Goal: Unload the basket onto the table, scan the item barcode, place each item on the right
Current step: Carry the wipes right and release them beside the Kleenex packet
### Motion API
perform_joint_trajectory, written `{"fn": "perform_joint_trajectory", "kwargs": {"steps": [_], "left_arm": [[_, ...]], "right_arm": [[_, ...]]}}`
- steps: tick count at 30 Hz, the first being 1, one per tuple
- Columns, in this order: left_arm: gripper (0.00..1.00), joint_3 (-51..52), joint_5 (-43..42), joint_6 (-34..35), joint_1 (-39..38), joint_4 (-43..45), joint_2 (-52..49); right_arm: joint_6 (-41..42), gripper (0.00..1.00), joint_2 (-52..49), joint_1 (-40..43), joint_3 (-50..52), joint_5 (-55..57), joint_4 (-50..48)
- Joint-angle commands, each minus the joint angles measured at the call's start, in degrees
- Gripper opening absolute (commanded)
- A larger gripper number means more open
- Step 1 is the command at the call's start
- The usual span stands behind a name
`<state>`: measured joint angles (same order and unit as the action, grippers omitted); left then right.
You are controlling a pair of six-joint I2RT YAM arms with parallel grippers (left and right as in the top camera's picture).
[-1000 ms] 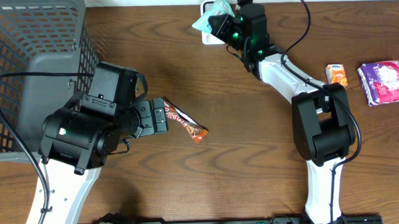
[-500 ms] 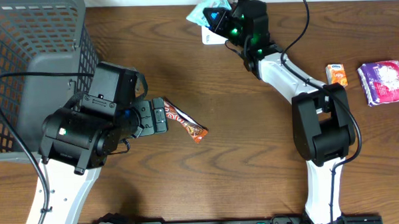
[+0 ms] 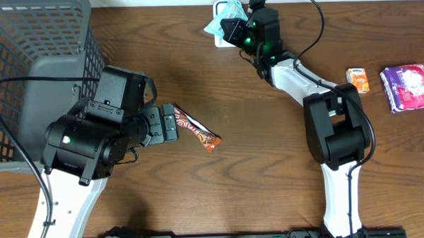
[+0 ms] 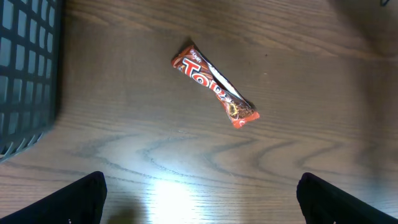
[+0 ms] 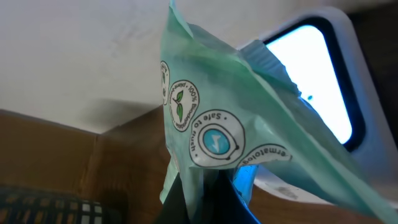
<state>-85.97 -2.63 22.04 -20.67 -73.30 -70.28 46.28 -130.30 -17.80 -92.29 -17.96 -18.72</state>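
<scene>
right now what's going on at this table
The right claw is shut on a green packet, holding it up in front of the white scanner and its lit window at the far edge of the table. The left claw hangs open above a red candy bar that lies flat on the wood, not touching it. An orange carton and a purple pack lie off to the right.
</scene>
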Motion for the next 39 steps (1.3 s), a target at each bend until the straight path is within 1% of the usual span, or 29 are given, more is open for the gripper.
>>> {"fn": "perform_joint_trajectory", "kwargs": {"steps": [1,4,8,9,12,14,18,20,21,22,24,26,27,31,34,35,36,37,39], "left_arm": [[0.98,-0.5,0.5,-0.6,0.1,-0.2,0.2],[0.98,-0.5,0.5,-0.6,0.1,-0.2,0.2],[0.98,-0.5,0.5,-0.6,0.1,-0.2,0.2],[0.98,-0.5,0.5,-0.6,0.1,-0.2,0.2],[0.98,-0.5,0.5,-0.6,0.1,-0.2,0.2],[0.98,-0.5,0.5,-0.6,0.1,-0.2,0.2],[0.98,-0.5,0.5,-0.6,0.1,-0.2,0.2],[0.98,-0.5,0.5,-0.6,0.1,-0.2,0.2],[0.98,-0.5,0.5,-0.6,0.1,-0.2,0.2],[0.98,-0.5,0.5,-0.6,0.1,-0.2,0.2],[0.98,-0.5,0.5,-0.6,0.1,-0.2,0.2],[0.98,-0.5,0.5,-0.6,0.1,-0.2,0.2],[0.98,-0.5,0.5,-0.6,0.1,-0.2,0.2],[0.98,-0.5,0.5,-0.6,0.1,-0.2,0.2],[0.98,-0.5,0.5,-0.6,0.1,-0.2,0.2],[0.98,-0.5,0.5,-0.6,0.1,-0.2,0.2],[0.98,-0.5,0.5,-0.6,0.1,-0.2,0.2],[0.98,-0.5,0.5,-0.6,0.1,-0.2,0.2],[0.98,-0.5,0.5,-0.6,0.1,-0.2,0.2]], "right_arm": [[-2.7,0.01,5.6,2.3,-0.8,-0.4,0.5],[-2.7,0.01,9.3,4.4,-0.8,2.2,7.6],[-3.2,0.01,14.6,9.2,-0.8,11.0,23.6],[-4.1,0.01,16.4,11.6,-0.8,15.7,30.2],[-8.8,0.01,19.1,16.9,-0.8,23.6,41.4],[-10.8,0.01,19.8,19.9,-0.8,27.3,46.9],[-11.3,0.01,19.7,27.4,-0.8,35.6,58.0],[-12.3,0.02,19.5,30.3,-0.8,35.4,59.6],[-13.8,0.11,19.4,31.6,-0.8,34.2,59.9],[-15.3,0.28,19.4,32.5,-0.8,32.8,59.9],[-19.1,0.55,19.4,34.1,-0.7,28.8,59.8],[-21.7,0.87,19.4,34.7,-0.7,26.2,59.7],[-23.2,0.99,19.4,34.8,-0.8,24.9,59.8],[-26.8,0.99,19.4,34.1,-0.8,18.1,60.4],[-30.7,0.99,19.4,32.8,-0.8,6.6,60.6],[-32.2,0.99,19.4,31.8,-0.8,-0.3,60.8],[-32.7,0.99,19.4,30.9,-0.8,-4.9,61.0],[-33.3,0.98,19.4,29.1,-0.8,-12.7,61.5],[-33.3,0.98,19.4,27.1,-0.8,-19.0,62.5]]}}
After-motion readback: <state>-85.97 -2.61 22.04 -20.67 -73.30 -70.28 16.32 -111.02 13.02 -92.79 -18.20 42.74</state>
